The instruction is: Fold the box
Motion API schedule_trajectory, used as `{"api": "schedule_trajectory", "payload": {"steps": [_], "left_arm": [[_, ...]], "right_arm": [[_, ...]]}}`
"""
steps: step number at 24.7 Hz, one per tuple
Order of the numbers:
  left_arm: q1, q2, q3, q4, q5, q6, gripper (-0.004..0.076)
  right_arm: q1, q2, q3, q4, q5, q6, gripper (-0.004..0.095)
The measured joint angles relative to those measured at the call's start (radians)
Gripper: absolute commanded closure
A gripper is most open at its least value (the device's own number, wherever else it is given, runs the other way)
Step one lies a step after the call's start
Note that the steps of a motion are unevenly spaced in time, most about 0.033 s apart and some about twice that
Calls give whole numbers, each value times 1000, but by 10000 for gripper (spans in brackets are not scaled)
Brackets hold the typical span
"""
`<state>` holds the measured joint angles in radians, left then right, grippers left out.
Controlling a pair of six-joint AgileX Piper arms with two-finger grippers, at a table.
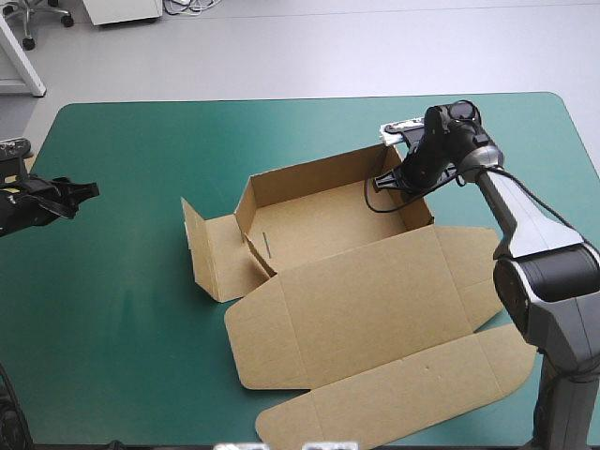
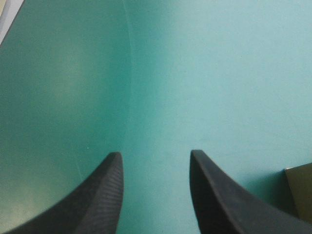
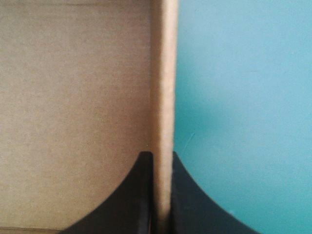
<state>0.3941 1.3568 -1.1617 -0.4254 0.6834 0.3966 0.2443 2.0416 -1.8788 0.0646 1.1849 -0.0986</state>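
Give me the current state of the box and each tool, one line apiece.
box: partly folded, far walls raised, lid flat, left flap upright, not tucked in.
right tool: shut on the box, pinching a raised wall near its far right corner.
left tool: open, empty, over the teal-green cover, apart from the box.

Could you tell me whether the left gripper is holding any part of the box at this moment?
No, the left gripper stands open over the teal-green cover, with nothing in its grasp.
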Motion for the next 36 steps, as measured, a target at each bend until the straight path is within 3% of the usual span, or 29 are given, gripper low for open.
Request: {"api": "schedule_trajectory", "payload": {"steps": [12,18,24,28,32,36], "left_arm": [[0,82,0,-9,-10,3,407],[0,134,0,-71,-14,24,407],[0,197,0,-239,-8,131,407],[-10,267,0,-585,107,363,407],[-93,309,0,-798,235,494,407],[-206,309,0,-936,274,553,410]], "right_arm": [[-51,-120,-205,-12,25,14,925],[-85,-181,-246,75,39,-6,925],[-124,-217,-274,238,48,-43,925],[-129,-219,-275,354,60,-69,925],[-129,-218,-275,355,59,-70,925],[-129,-184,-275,350,60,-72,925]]}}
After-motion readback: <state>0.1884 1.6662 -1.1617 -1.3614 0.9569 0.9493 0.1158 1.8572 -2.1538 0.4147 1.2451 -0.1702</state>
